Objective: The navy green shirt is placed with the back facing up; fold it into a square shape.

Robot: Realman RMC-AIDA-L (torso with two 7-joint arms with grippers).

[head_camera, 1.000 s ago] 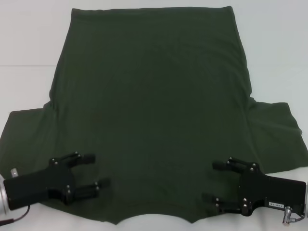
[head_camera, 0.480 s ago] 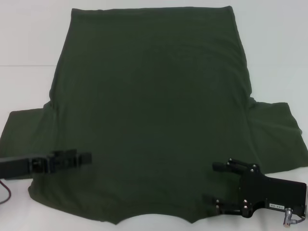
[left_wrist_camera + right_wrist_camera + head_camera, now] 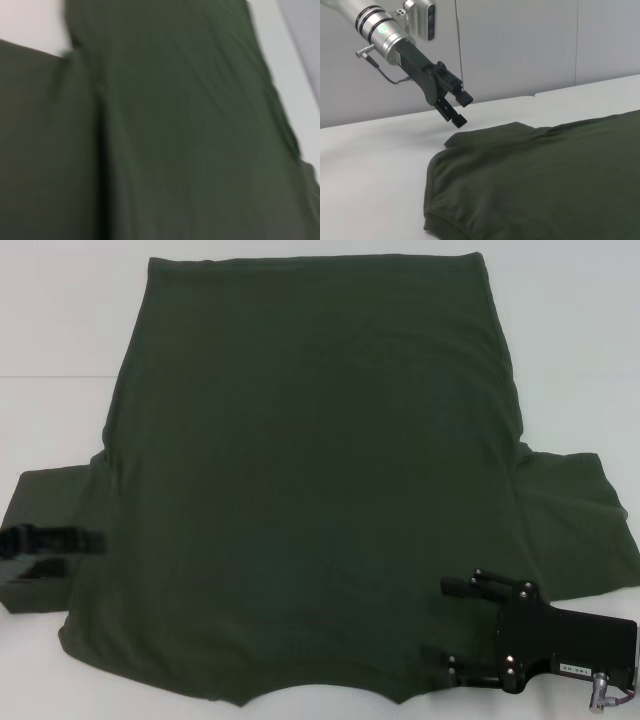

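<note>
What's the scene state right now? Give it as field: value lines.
shirt: shirt spread flat on the white table, unfolded, sleeves out to both sides
left gripper: left gripper open, raised above the shirt's left sleeve, holding nothing
right gripper: right gripper open, over the shirt's near right corner, holding nothing
contact: cannot tell whether the right fingers touch the fabric
folds done: none visible

No text, label or number is legible
</note>
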